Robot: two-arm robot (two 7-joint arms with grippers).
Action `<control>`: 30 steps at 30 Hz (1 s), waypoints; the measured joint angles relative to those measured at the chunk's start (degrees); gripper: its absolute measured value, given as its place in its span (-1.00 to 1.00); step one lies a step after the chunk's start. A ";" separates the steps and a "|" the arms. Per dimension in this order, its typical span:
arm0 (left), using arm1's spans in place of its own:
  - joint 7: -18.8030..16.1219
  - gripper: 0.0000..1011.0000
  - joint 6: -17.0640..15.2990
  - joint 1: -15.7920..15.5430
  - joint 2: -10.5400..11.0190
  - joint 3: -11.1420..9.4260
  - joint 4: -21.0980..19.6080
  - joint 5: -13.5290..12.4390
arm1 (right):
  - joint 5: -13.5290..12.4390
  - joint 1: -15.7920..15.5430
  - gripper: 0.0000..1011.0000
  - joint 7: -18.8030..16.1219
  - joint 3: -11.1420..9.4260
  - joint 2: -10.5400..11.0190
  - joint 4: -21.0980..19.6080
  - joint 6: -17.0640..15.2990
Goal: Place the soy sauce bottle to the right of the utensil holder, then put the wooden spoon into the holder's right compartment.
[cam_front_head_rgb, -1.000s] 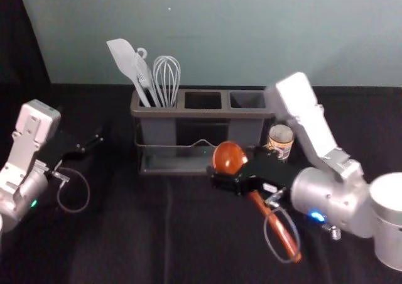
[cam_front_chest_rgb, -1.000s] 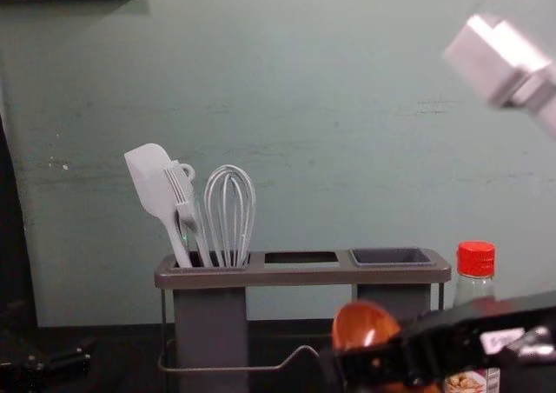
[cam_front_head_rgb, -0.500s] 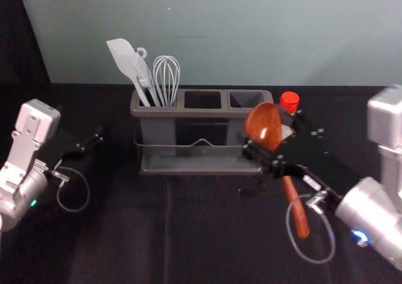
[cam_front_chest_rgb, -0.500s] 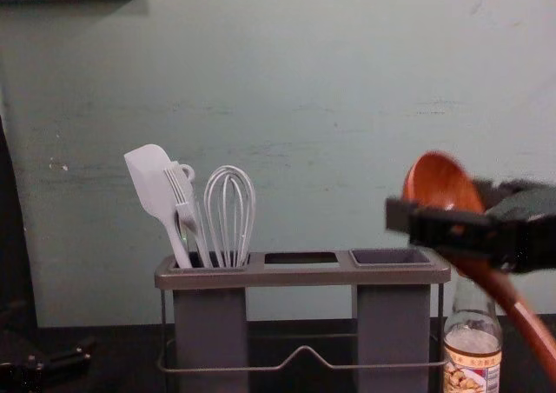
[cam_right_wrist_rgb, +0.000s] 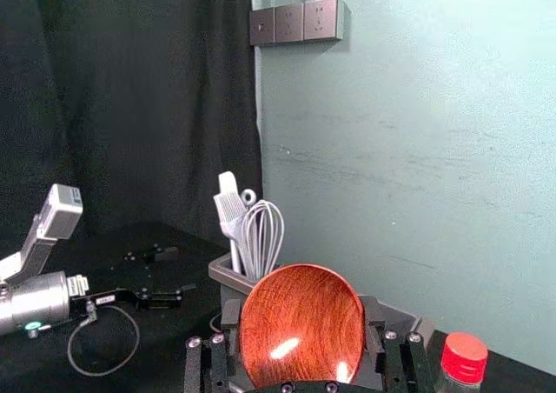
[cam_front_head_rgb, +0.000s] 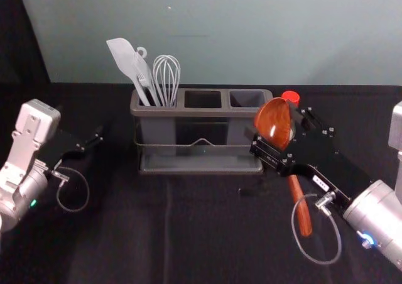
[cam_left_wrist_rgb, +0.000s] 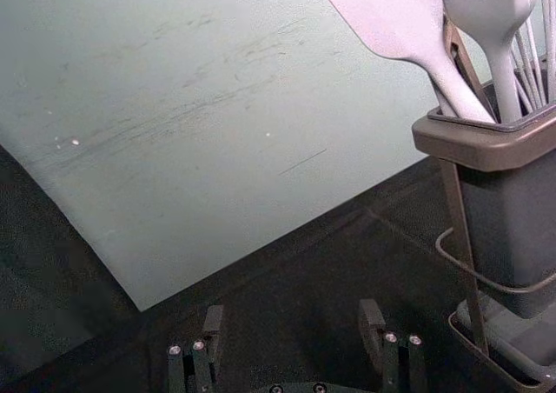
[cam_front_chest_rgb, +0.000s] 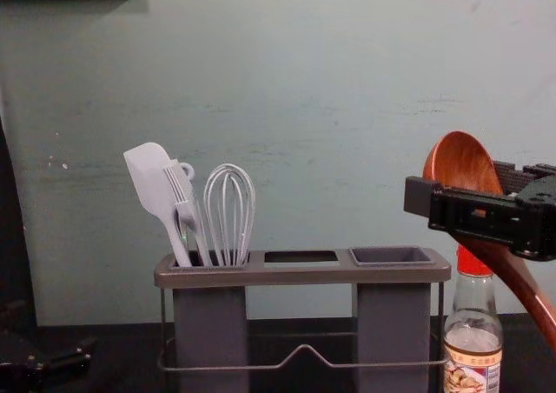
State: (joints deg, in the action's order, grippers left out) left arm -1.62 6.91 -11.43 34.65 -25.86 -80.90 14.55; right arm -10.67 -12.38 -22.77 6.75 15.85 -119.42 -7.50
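A: Head view, where's the wooden spoon [cam_front_head_rgb: 271,122]?
B: In the air in the right gripper [cam_front_head_rgb: 276,130], right of the utensil holder [cam_front_head_rgb: 207,113], nearer the robot than the right compartment [cam_front_head_rgb: 248,99]. Soy sauce bottle [cam_front_head_rgb: 291,96] is just right of the holder, so that half looks done.
A: Left wrist?
B: Left gripper [cam_left_wrist_rgb: 293,313] idles out left, fingers [cam_left_wrist_rgb: 371,323] apart, nothing between them.
A: Right wrist?
B: Right gripper clamps the bowl [cam_right_wrist_rgb: 302,328] from both sides.
A: Chest, long axis?
B: Bowl up, handle [cam_front_chest_rgb: 521,290] slanting down and right, away from the compartment. Right gripper is much the nearer. The move likely wants height, then leftward travel, with the handle swung near upright over the opening. Risk: handle clips the bottle or rim [cam_front_chest_rgb: 304,274].
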 joint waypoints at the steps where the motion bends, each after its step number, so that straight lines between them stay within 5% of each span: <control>1: 0.00 0.98 0.00 0.00 0.00 0.00 0.00 0.00 | 0.02 0.00 0.66 0.00 0.01 -0.02 0.00 0.01; 19: 0.00 0.98 0.00 0.00 0.00 0.00 0.00 0.00 | -0.16 1.18 0.66 0.06 0.20 0.08 0.43 0.14; 30: 0.00 0.98 0.00 0.00 0.00 0.00 0.00 0.00 | -2.25 15.21 0.66 -2.03 2.39 0.64 7.44 0.84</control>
State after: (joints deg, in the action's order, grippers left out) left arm -1.62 6.91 -11.44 34.64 -25.86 -80.90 14.55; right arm -12.92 2.83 -24.80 9.14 16.49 -111.97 -6.66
